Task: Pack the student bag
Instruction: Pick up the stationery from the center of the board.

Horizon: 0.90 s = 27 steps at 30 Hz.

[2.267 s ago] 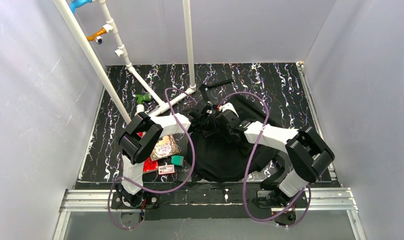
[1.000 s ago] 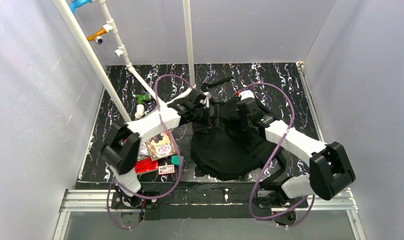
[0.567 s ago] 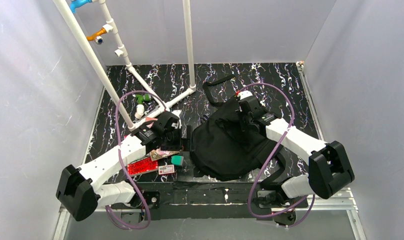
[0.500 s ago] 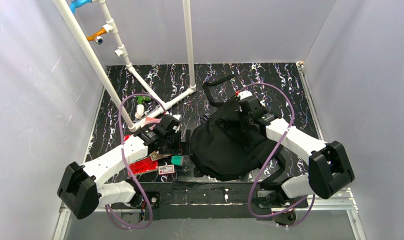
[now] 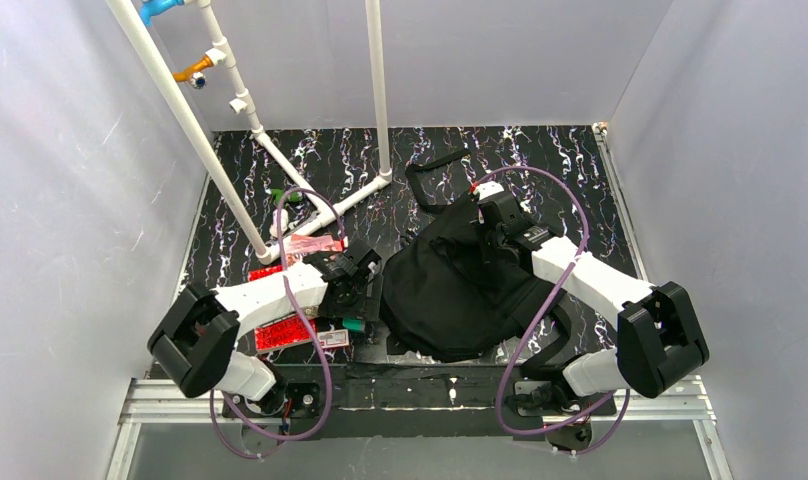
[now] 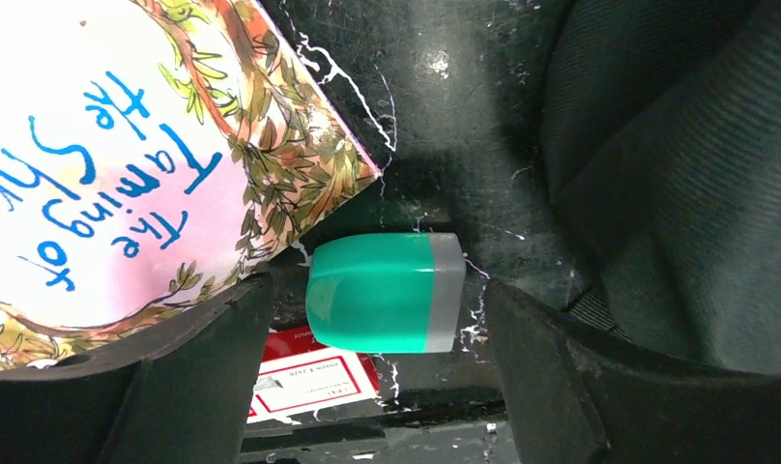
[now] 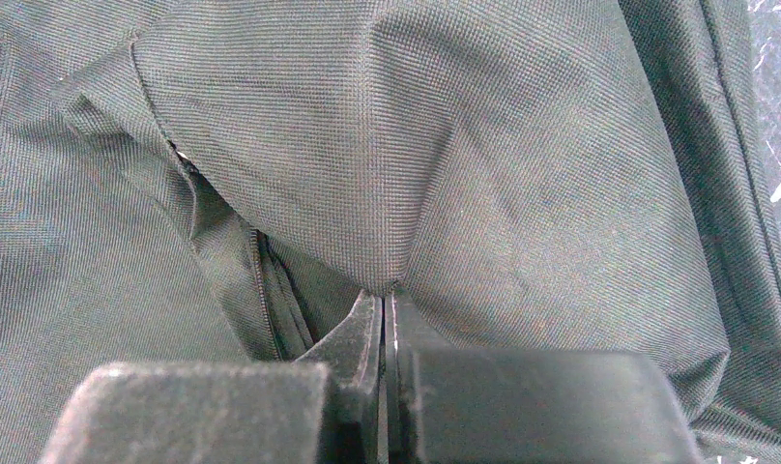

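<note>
On the left of the black marbled counter [image 5: 540, 160], loose items lie in a cluster just beside the bag, likely waiting to be packed. Farthest left is a red packet [image 5: 280, 335]; its print is too small to read. Next to it is a book [image 6: 126, 164] with a pink cover bordered in leaves. Blue handwritten-style lettering, upside down to the wrist camera, reads "The Taming of the Shr", and the rest is cut off at the frame edge. A small white card [image 6: 314, 372] with a red border lies partly under the gripper, and its fine print is unreadable.

The left gripper [image 6: 379, 290] is spread wide and low over the counter, with one finger on each side of a green block [image 6: 372, 290] with a grey end. It holds nothing yet, and the straddling pose suggests it is lined up to close on the block.

To the right, the bag [image 5: 450, 295] lies slumped on the counter between the two arms, near the front edge. The right gripper [image 7: 385, 314] is closed tight on a pinch of the bag's black woven fabric beside a seam. It lifts that fold into a peak, probably to hold the opening up for loading. No logo or label shows on the bag.
</note>
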### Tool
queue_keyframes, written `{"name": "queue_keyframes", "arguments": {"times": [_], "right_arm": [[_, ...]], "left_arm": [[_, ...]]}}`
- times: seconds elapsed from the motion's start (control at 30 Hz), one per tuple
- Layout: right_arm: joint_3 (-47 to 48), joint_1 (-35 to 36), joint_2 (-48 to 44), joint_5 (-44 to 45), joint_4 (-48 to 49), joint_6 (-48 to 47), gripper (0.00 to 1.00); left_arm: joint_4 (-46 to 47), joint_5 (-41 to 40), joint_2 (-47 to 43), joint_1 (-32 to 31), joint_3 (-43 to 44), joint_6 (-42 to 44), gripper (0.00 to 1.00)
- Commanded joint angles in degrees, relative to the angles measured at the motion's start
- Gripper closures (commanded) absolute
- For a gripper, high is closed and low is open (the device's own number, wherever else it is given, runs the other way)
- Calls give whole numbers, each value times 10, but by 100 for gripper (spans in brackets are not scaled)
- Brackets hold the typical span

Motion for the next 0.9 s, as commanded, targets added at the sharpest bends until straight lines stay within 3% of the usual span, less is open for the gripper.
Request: {"name": "queue_keyframes", "arguments": {"times": [0.0,0.07,0.23,0.3,0.43,0.53,0.57,0.63,0.67,0.73,0.87], "right_arm": [[19,-1,-21,-16,13,-4,99],[19,-2,-24,-16,13,-5,99],[18,-2,-27,-13,12,-6,99],[18,-1,-29,-17,11,-5,99],[15,-2,-30,-33,11,3,99],[12,-2,-34,-38,13,12,99],[12,-2,-37,-45,15,16,99],[9,-3,-40,-71,26,39,99],[7,-3,-38,-86,31,53,99],[3,-5,-43,-117,40,76,99],[3,-7,-54,-125,40,83,99]], "left_arm": [[-8,-36,24,-16,25,-14,23],[-8,-46,35,-29,28,-21,26],[-47,-92,14,-49,51,-34,55],[-60,-96,-27,-50,68,-37,62],[-58,-54,-112,-48,124,-44,63],[2,38,-113,-46,162,-92,62],[65,99,-95,-44,162,-142,62],[291,215,37,-44,157,-232,63],[351,245,99,-44,172,-275,64],[362,230,213,-53,234,-299,70],[361,199,301,-55,285,-313,66]]}}
